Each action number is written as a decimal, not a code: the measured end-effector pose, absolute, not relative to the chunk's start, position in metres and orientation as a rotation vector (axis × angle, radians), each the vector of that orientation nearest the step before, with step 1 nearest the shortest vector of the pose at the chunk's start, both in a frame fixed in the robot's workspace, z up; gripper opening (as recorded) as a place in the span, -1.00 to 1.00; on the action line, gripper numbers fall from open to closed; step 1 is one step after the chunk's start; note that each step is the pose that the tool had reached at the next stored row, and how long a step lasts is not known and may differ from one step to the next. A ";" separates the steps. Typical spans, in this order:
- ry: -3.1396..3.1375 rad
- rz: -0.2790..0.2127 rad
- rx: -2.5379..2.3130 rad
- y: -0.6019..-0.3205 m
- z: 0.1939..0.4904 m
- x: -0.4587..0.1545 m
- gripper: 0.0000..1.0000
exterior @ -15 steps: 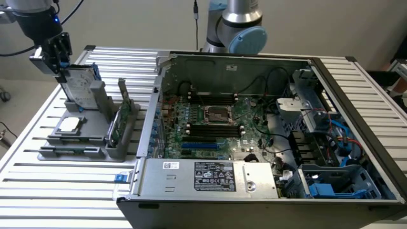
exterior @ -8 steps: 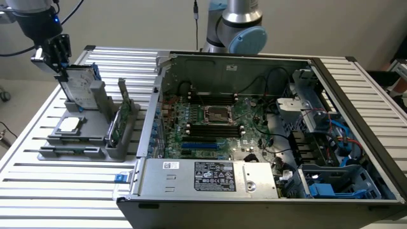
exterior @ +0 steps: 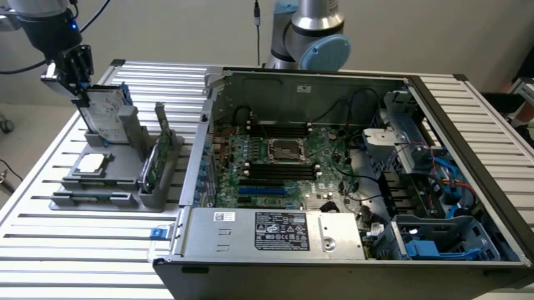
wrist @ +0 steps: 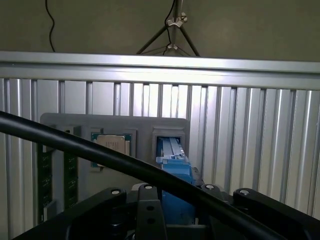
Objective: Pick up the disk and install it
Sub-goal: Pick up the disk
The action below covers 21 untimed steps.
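Observation:
The disk (exterior: 104, 112) is a silver-grey hard drive with a white label and a blue carrier. It stands on edge, tilted, in the back slot of a grey holder (exterior: 100, 200) at the exterior view's left. My gripper (exterior: 81, 87) hangs at its upper corner, touching or nearly touching its top edge. In the wrist view the blue carrier edge of the disk (wrist: 175, 167) runs from the holder's slot straight up into the dark gripper body (wrist: 150, 210). The disk's lower end still sits in the slot.
The holder also carries a small square silver chip (exterior: 92, 162) and a thin green circuit card (exterior: 159, 156) standing on edge. An open computer case (exterior: 334, 156) lies at the exterior view's right, with blue drive bays (exterior: 434, 244) in its near corner. A black cable (wrist: 100, 150) crosses the wrist view.

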<state>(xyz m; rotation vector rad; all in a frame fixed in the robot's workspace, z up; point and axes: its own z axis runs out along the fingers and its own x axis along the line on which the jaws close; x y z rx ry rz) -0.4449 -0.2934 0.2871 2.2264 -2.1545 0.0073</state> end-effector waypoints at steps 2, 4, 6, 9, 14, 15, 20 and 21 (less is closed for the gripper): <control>-2.154 0.007 2.226 -0.293 0.287 -0.445 -0.34; -2.155 0.007 2.226 -0.293 0.287 -0.445 -0.34; -2.155 0.008 2.226 -0.293 0.287 -0.445 -0.34; -2.155 0.007 2.226 -0.293 0.287 -0.445 -0.35; -2.155 0.008 2.227 -0.293 0.287 -0.445 -0.35; -2.155 0.008 2.227 -0.293 0.287 -0.445 -0.35; -2.155 0.008 2.226 -0.293 0.291 -0.445 -0.35; -2.154 0.007 2.226 -0.293 0.293 -0.445 -0.35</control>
